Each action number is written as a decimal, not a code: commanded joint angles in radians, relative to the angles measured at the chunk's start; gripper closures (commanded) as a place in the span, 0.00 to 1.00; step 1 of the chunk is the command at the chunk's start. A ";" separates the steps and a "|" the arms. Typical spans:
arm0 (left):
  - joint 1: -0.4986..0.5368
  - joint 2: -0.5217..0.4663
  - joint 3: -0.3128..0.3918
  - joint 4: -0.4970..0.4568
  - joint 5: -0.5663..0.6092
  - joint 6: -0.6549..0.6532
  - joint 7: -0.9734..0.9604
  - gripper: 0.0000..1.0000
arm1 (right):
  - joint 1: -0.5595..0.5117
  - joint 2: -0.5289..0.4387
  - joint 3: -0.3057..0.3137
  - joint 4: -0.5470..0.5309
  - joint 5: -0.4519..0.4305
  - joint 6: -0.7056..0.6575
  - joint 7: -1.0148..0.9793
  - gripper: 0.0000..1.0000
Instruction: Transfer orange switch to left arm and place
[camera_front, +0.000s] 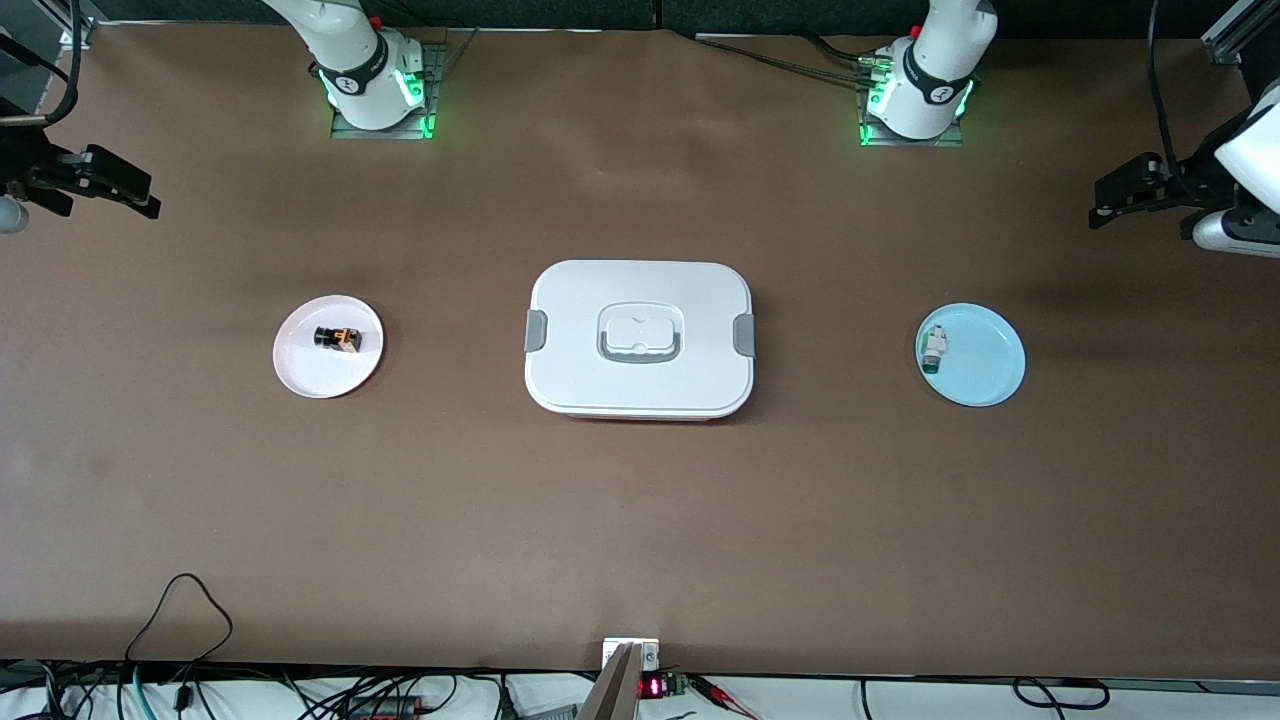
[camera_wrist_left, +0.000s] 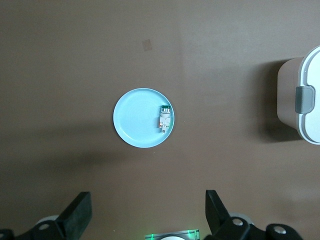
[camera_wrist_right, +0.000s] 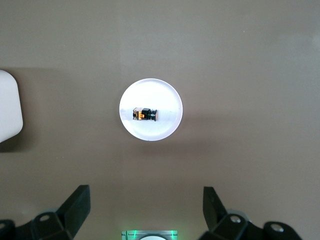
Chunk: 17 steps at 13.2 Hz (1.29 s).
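**Matt table, smooth plastics**

The table (camera_front: 640, 520) wears a matt brown covering, faintly mottled. The box (camera_front: 640, 338) looks like smooth white plastic with grey clips and a soft sheen. The white plate (camera_front: 300, 375) and pale blue plate (camera_front: 985, 375) seem smooth, perhaps plastic. The orange switch (camera_front: 337, 339) shows dark, slightly glossy plastic.

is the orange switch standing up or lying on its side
Lying on its side: the orange switch rests lengthwise on the white plate, its long body horizontal in the right wrist view too.

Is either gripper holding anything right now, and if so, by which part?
Nothing. Both the left gripper and right gripper are open; the orange switch lies on its white plate.
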 joint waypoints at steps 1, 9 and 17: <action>-0.003 0.003 -0.004 0.025 0.018 -0.022 -0.007 0.00 | 0.006 0.001 -0.004 0.022 -0.008 -0.028 -0.014 0.00; -0.003 0.003 -0.005 0.025 0.018 -0.022 -0.007 0.00 | 0.002 0.014 -0.004 0.045 -0.010 -0.045 -0.016 0.00; -0.003 0.002 -0.005 0.025 0.018 -0.022 -0.009 0.00 | 0.007 0.110 -0.001 0.047 -0.006 -0.045 -0.016 0.00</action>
